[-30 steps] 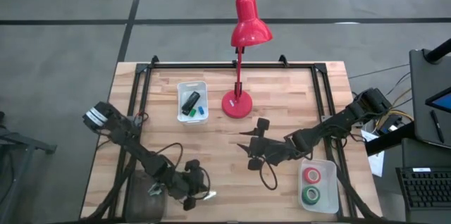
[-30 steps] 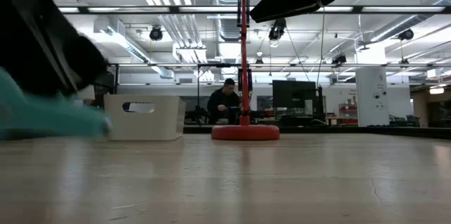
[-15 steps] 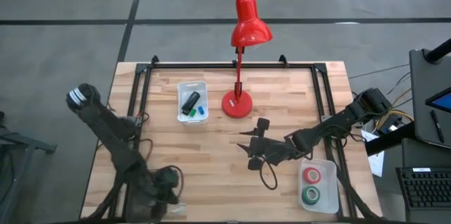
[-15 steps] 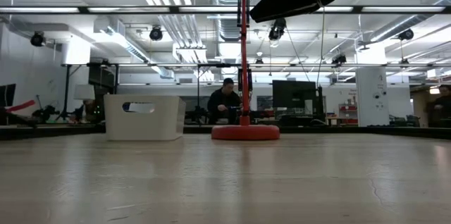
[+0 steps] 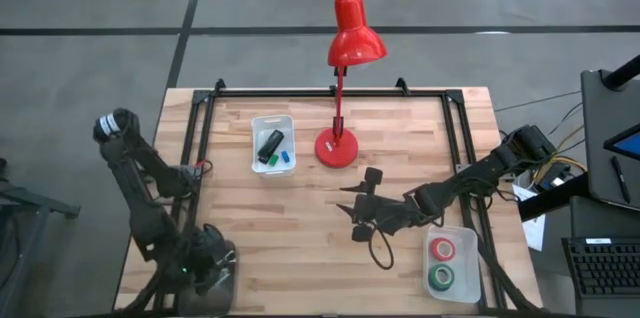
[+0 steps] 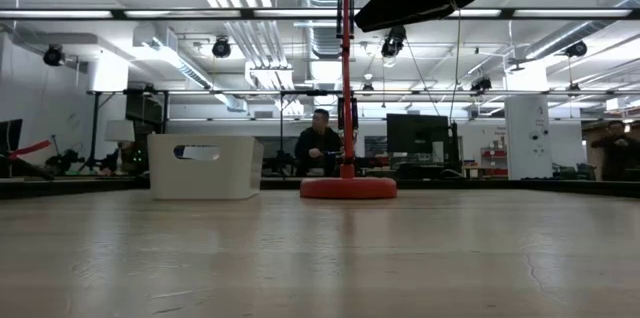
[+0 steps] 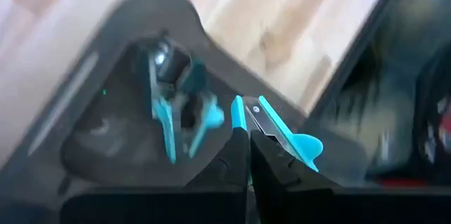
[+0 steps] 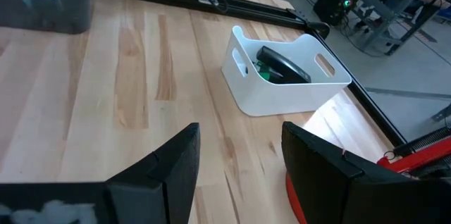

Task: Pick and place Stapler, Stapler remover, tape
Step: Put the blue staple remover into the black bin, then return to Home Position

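Left gripper (image 7: pixel 248 155), clenched on a light, stiff teal-handled staple remover (image 7: pixel 278 129), hangs over the dark grey bin (image 7: pixel 91 122); grip its narrow hinge end.

The stapler (image 5: pixel 270 144) is a small black oblong bar, lying tilted inside a white bin (image 5: pixel 257 124) at about 11 o'clock on the desk (image 5: pixel 300 208), with a small blue block (image 5: pixel 285 157) and a green piece (image 5: pixel 266 161) beside it. In the right wrist view it (image 8: pixel 282 64) rests slanted against the bin's (image 8: pixel 282 94) inner wall.

2 rolls of tape sit flat in a clear tray (image 5: pixel 468 283) at about 5 o'clock: a red roll (image 5: pixel 442 250) toward the desk's middle and a green roll (image 5: pixel 440 278) just beside it toward the near edge, each with a pale core.

The teal staple remover (image 7: pixel 278 129) shows in the left wrist view, pinched in the left claw (image 7: pixel 248 155) over a dark grey bin (image 7: pixel 127 97) holding another teal remover (image 7: pixel 180 111).
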You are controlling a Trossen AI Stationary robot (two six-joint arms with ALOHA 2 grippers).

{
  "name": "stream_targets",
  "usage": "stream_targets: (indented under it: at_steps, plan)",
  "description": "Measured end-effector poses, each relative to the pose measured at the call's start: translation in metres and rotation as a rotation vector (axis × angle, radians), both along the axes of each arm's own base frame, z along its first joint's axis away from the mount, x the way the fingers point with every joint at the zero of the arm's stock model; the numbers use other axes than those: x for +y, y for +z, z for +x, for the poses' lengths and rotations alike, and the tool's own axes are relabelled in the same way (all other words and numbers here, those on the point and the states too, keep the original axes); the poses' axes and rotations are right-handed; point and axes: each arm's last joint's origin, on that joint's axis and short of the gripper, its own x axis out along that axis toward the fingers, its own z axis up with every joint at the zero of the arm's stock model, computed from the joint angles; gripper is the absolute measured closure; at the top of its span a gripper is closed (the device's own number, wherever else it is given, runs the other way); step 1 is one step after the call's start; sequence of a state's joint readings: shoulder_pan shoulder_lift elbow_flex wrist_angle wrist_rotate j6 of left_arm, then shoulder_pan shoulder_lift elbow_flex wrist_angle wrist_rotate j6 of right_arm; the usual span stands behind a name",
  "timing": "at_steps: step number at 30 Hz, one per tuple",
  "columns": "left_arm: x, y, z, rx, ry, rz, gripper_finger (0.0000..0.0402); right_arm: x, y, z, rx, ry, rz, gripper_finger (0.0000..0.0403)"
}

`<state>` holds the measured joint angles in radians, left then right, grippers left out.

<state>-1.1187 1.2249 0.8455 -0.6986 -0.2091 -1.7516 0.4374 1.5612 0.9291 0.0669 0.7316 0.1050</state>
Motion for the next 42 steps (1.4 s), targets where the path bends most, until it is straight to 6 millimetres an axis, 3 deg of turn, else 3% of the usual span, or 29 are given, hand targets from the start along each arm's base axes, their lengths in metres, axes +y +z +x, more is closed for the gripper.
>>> stream_targets:
  at_steps: [4,11,15,20,25,29,31,35,38,42]
  plan:
    - [0.001,-0.004,0.003,-0.048,0.073,0.057,0.0370,0.000,0.000,0.000,-0.002,-0.001,0.004,0.0209]
    - [0.002,-0.007,0.003,-0.073,0.052,0.122,0.0299,0.001,0.002,0.001,-0.019,0.001,0.008,0.0209]
    - [0.004,0.000,0.007,-0.235,0.032,0.199,0.0284,0.000,0.002,0.001,-0.021,0.000,0.005,0.0209]
    - [0.007,0.018,0.016,-0.599,0.041,0.455,0.0294,-0.004,0.002,0.003,-0.027,-0.017,0.014,0.0209]
    - [0.016,0.012,0.037,-0.680,0.047,0.647,0.0331,-0.016,0.001,0.007,-0.034,-0.056,0.087,0.0214]
    - [0.023,0.004,0.068,-0.758,-0.021,0.761,0.0388,-0.021,0.002,0.013,-0.031,0.054,0.186,0.0253]
    - [0.029,0.001,0.085,-0.826,-0.047,0.787,0.0394,-0.022,0.003,0.015,-0.041,0.119,0.229,0.0291]
    - [0.050,-0.003,0.108,-1.000,-0.100,0.799,0.0397,-0.023,0.004,0.017,-0.103,0.230,0.237,0.0379]
    - [0.076,-0.013,0.117,-1.075,-0.088,0.796,0.0398,-0.022,0.003,0.015,-0.182,0.279,0.194,0.0388]
    - [0.108,-0.028,0.120,-1.049,-0.007,0.869,0.0395,-0.026,-0.004,0.008,-0.240,0.301,0.153,0.0394]
